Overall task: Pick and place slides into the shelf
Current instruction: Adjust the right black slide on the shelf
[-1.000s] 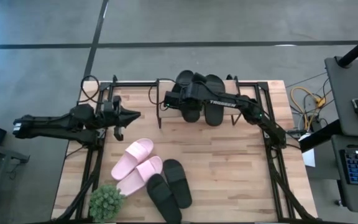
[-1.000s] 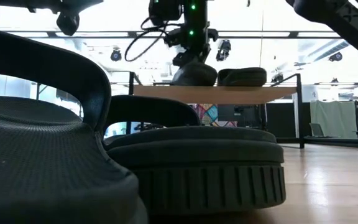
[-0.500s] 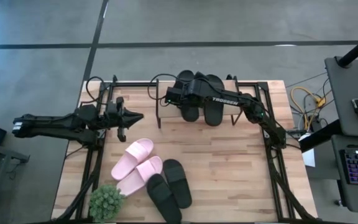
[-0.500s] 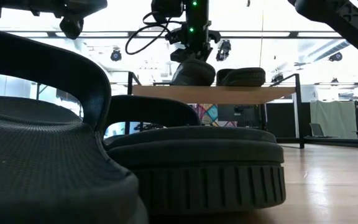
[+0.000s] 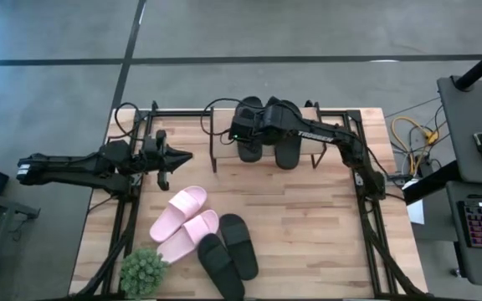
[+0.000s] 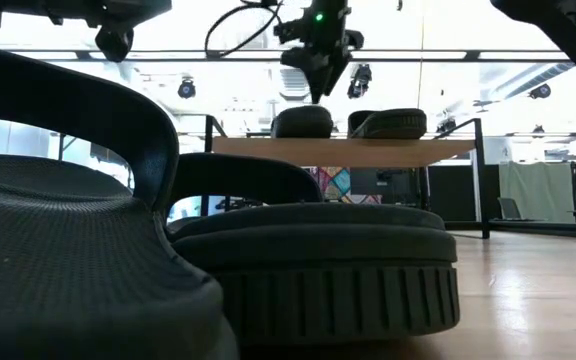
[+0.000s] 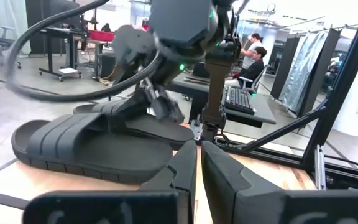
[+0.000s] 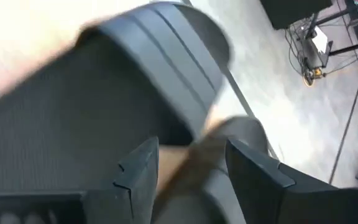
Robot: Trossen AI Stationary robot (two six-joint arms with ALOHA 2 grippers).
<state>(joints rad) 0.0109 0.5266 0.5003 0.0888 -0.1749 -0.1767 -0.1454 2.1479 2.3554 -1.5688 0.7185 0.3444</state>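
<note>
High view: two black slides [image 5: 268, 134] lie on the shelf [image 5: 224, 134], right tool [image 5: 238, 134] above them; left tool [image 5: 182, 156] waits nearby, fingers nearly closed. Two pink slides [image 5: 182, 219] and two black ones [image 5: 227, 253] wait on the surface [image 5: 308, 226].

Low view: right tool [image 6: 318, 82] hangs above the slide [image 6: 301, 121], fingers apart — release step seems done. Next: probably move to the other slide on the shelf.
</note>
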